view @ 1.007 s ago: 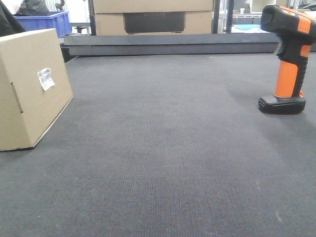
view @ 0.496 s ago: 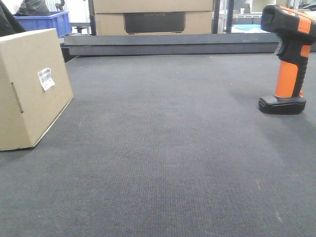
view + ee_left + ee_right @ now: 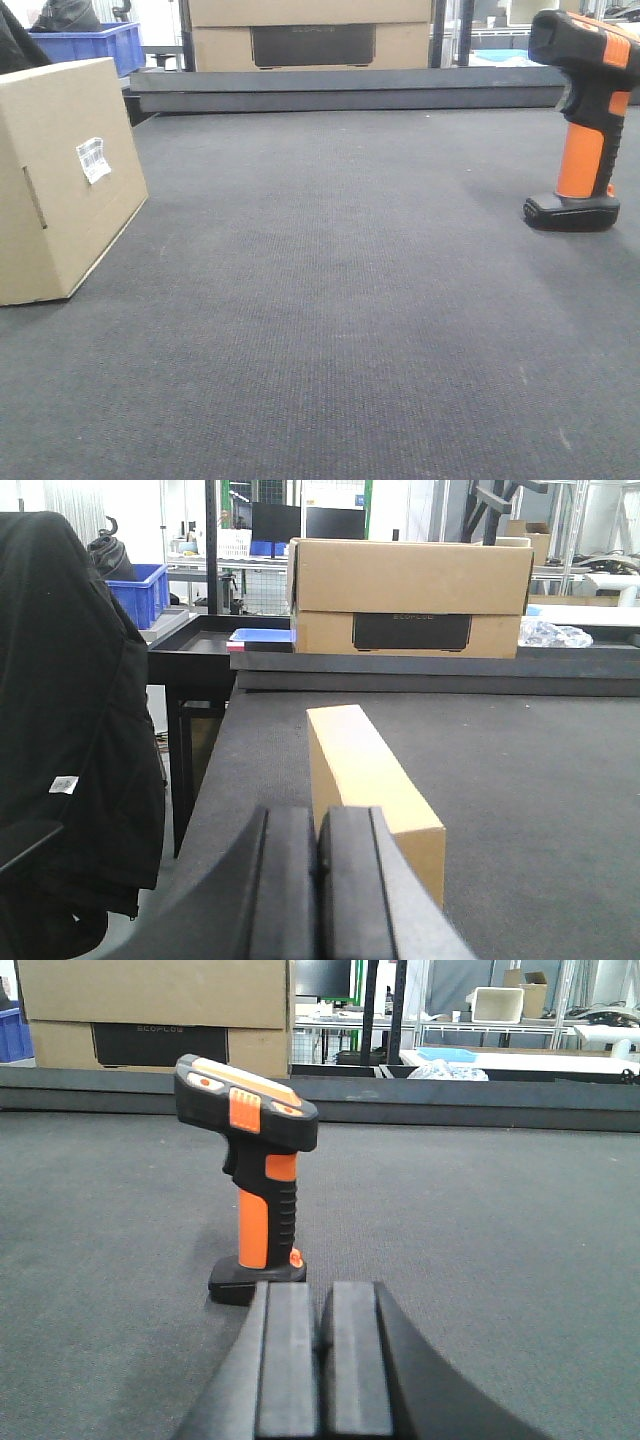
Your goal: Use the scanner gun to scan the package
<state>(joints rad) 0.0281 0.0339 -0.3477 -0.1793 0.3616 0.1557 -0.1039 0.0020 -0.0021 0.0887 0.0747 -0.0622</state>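
Standing unmoved since before: scanner gun [image 3: 582,120], package [image 3: 62,180]; both grippers [image 3: 318,880] [image 3: 322,1360] closed, empty.

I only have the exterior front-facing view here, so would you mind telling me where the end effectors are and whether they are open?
Observer: The right end effector is shut, empty, and faces the upright scanner gun, not touching it.
Operator: And the left one?
Observer: The left end effector is also shut and empty, pointing at the package.
Operator: Anything beside it that I should mind?
Observer: A black jacket hangs off the table's edge, to the left in the left wrist view.
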